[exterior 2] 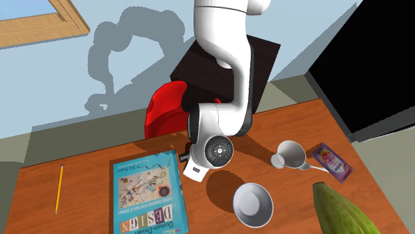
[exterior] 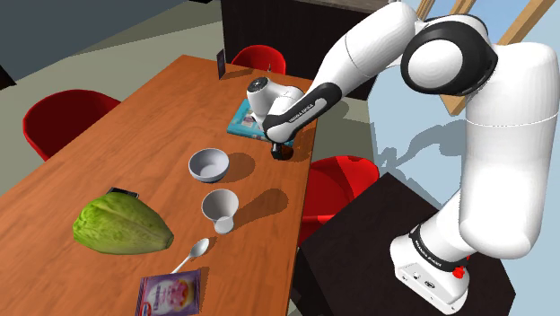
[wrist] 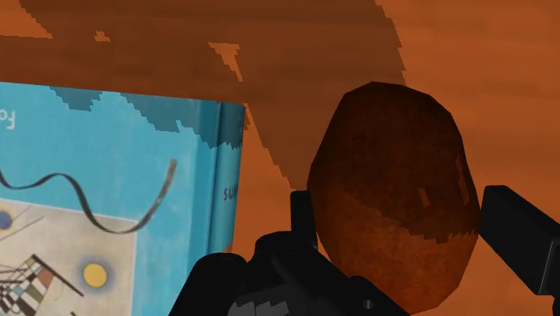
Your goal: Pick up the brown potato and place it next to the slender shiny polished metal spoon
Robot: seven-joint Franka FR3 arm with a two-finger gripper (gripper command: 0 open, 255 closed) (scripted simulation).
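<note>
A brown potato [wrist: 386, 144] lies on the wooden table [exterior: 135, 153], just beside the spine of a blue book [wrist: 108, 179]. My gripper [wrist: 398, 202] is down at table level near the table's edge [exterior: 280, 150], open, with one finger on each side of the potato. One finger [wrist: 302, 215] sits right against it, and a thin strip of table shows between the potato and the other finger [wrist: 525, 238]. The metal spoon [exterior: 191, 256] lies far off toward the shoulder view's lower left, between a white cup [exterior: 220, 209] and a small purple food packet.
A grey bowl [exterior: 208, 164] and the white cup stand between the gripper and the spoon. A pencil [exterior 2: 59, 186] lies beyond the blue book [exterior 2: 147, 193]. Red chairs [exterior: 336, 179] stand around the table.
</note>
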